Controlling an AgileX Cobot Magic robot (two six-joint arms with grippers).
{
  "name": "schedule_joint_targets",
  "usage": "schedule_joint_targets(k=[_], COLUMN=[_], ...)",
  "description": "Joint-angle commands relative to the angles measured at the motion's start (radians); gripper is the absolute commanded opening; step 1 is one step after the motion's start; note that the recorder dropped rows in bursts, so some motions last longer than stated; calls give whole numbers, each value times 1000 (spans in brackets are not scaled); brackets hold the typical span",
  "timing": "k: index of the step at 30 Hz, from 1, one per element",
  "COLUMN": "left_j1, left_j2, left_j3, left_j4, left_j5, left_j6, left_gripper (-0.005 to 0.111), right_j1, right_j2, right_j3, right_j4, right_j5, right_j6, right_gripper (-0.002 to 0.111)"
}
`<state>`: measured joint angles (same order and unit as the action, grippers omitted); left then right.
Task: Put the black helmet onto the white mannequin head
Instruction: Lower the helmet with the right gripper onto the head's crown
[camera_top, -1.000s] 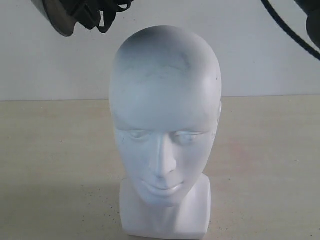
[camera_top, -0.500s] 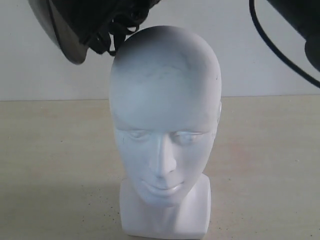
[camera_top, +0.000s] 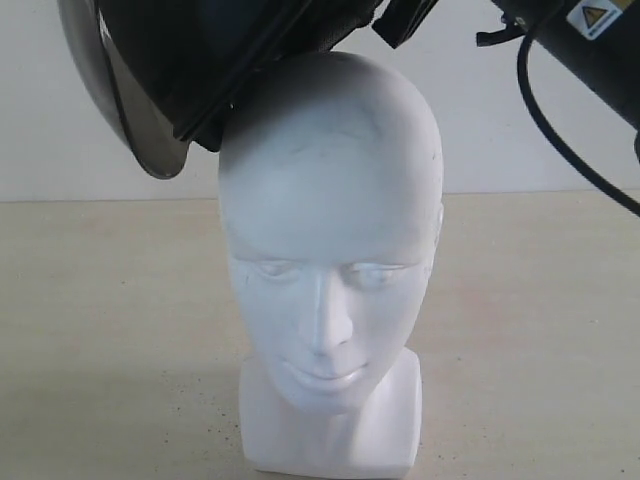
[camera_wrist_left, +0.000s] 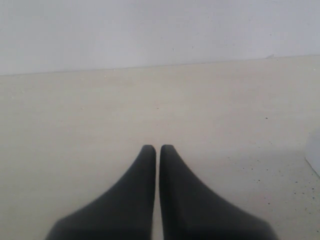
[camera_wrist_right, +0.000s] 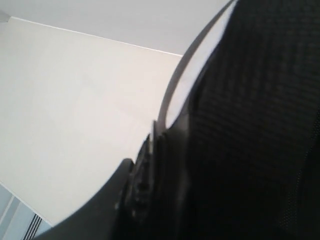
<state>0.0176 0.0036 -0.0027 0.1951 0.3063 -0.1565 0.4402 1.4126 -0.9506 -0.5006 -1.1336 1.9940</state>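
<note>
The white mannequin head (camera_top: 330, 260) stands upright on the pale table, facing the exterior camera. The black helmet (camera_top: 215, 50) hangs tilted over its crown, its padded rim touching the top left of the head and its smoky visor (camera_top: 125, 110) drooping beside the forehead. In the right wrist view the helmet's padded lining (camera_wrist_right: 250, 130) fills the right side of the frame, and my right gripper (camera_wrist_right: 150, 170) is shut on the helmet's rim. My left gripper (camera_wrist_left: 157, 150) is shut with nothing in it, low over bare table, out of the exterior view.
The right arm and its black cable (camera_top: 560, 140) cross the upper right of the exterior view. A white wall (camera_top: 520, 120) stands behind the table (camera_top: 110, 330). A corner of the mannequin's base (camera_wrist_left: 315, 155) shows at the edge of the left wrist view.
The helmet has come down and rightward from the upper left corner and now rests against the head's crown. The right arm has lowered into view with it.
</note>
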Motion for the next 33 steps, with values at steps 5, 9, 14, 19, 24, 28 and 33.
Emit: schedule_joint_targets(k=[5, 9, 14, 19, 24, 28, 33], left_j1=[-6, -6, -6, -6, -6, -6, -6], left_j2=[-4, -4, -4, -4, -4, -4, -4], left_j3=[3, 3, 3, 3, 3, 3, 3], left_j4=[5, 5, 5, 5, 5, 5, 5], left_j5=[1, 1, 1, 1, 1, 1, 1], left_j6=[1, 1, 1, 1, 1, 1, 1], left_gripper=[4, 4, 4, 4, 4, 4, 4], right_j1=[0, 0, 0, 0, 0, 0, 0], right_j2=[-74, -76, -76, -76, -88, -113, -132], right_j3=[77, 108, 125, 125, 127, 152, 199], right_j4=[96, 96, 99, 103, 107, 124, 137], right_j5=[-87, -87, -87, -87, -87, -87, -87], right_j6=[-68, -68, -83, -97, -173, -209, -268], right_gripper=[0, 0, 0, 0, 0, 0, 0])
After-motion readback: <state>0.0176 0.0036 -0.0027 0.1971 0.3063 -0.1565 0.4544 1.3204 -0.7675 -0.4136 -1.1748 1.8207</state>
